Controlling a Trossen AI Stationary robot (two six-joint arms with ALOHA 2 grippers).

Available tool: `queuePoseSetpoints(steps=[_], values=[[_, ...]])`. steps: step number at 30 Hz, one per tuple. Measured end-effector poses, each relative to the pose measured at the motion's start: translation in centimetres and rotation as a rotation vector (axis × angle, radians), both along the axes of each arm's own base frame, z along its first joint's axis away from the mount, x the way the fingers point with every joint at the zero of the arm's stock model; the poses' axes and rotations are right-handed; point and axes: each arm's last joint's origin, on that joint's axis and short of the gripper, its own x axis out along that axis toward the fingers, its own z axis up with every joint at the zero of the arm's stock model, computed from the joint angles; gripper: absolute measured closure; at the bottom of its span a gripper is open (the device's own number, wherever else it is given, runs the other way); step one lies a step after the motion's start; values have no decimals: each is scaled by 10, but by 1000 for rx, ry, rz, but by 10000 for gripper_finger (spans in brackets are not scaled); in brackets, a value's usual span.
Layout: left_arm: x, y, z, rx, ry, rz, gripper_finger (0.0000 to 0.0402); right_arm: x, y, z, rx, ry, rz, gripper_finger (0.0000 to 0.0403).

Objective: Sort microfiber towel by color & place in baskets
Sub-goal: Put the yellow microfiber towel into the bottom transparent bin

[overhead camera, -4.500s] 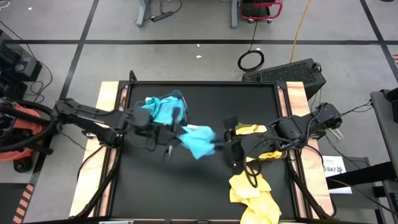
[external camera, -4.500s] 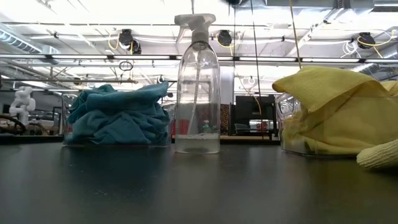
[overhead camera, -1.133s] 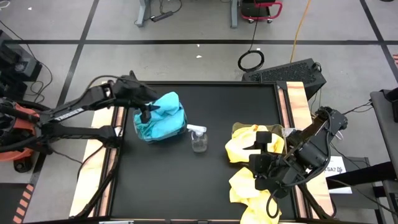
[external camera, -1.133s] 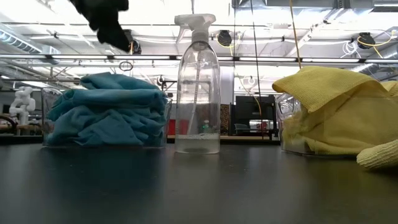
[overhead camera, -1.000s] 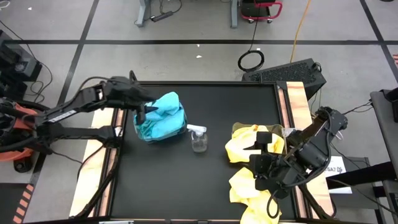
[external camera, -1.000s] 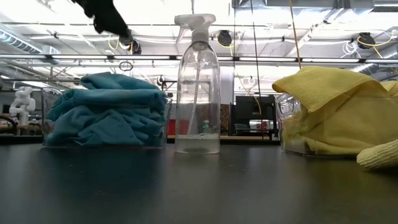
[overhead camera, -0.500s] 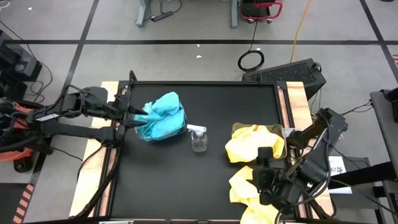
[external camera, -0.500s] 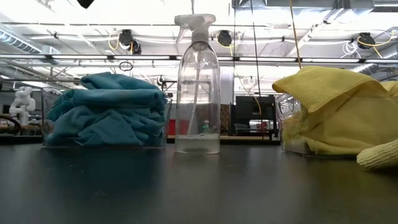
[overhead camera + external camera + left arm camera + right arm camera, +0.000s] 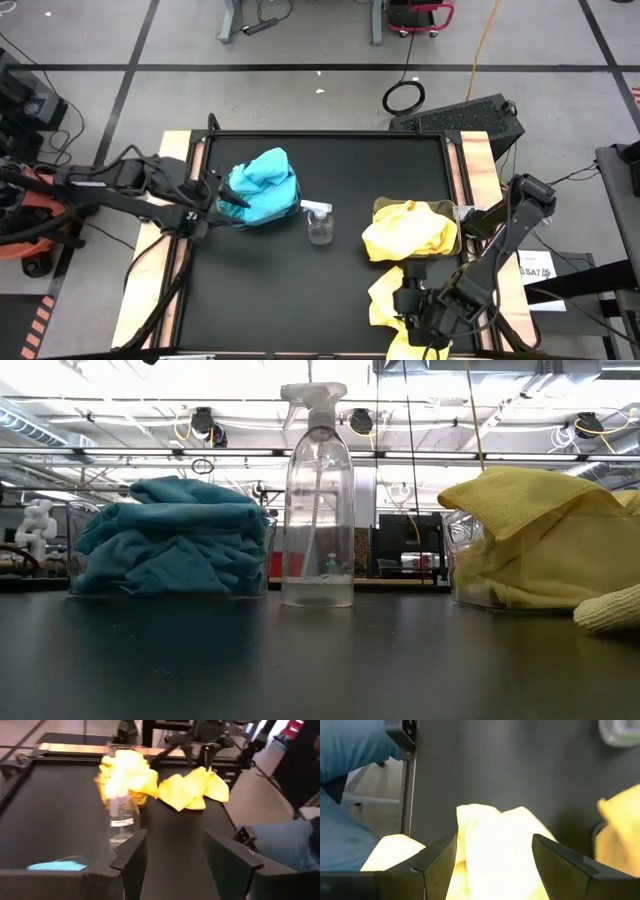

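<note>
Spray bottle (image 9: 320, 224) stands mid-table. To its left, the blue towels (image 9: 262, 186) sit heaped in their clear basket (image 9: 170, 585); to its right, yellow towels (image 9: 408, 234) fill the other basket (image 9: 462, 560), more yellow towels (image 9: 385, 296) loose on the table (image 9: 260, 290) nearer the front. Left gripper (image 9: 228, 195) hovers beside the blue heap, fingers apart, empty. Right gripper (image 9: 492, 855) hangs over the loose yellow pile, fingers wide, gripping nothing.

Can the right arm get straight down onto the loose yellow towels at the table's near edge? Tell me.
Probably yes. The right tool hangs open directly over the loose yellow towels, nothing between them. The yellow-filled basket sits apart, farther back.
</note>
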Motion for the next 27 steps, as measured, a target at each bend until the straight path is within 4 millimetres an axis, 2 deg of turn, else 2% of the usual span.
queuePoseSetpoints(steps=[10,19,23,27], values=[[33,-32,-20,23,113,-101,204,-4,-5,-56,68,-33,-31,152],[59,-74,-37,30,147,-226,204,-20,-26,-107,62,27,-156,152],[64,-91,-43,59,145,-246,204,-24,-32,-120,83,8,-162,156],[68,-106,-48,81,123,-253,204,-22,-37,-123,69,10,-175,189]])
